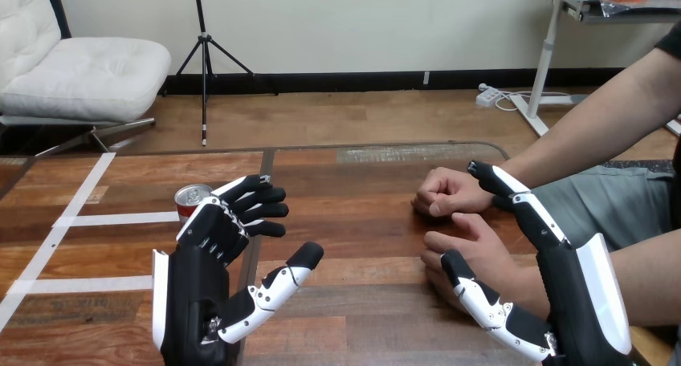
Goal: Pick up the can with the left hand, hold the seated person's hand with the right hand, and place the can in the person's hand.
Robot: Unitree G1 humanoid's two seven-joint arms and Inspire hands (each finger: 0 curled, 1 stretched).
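Both splayed: left hand (197,290) empty beside the can (191,197), right hand (574,298) flanking the person's nearer hand (474,244), not gripping

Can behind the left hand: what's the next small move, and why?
Probably ease the left hand forward and to the left so its fingers can wrap the can. The can stands upright on the table just beyond those fingers, which are open and hold nothing. The right hand is open beside the person's nearer hand, not curled round it.
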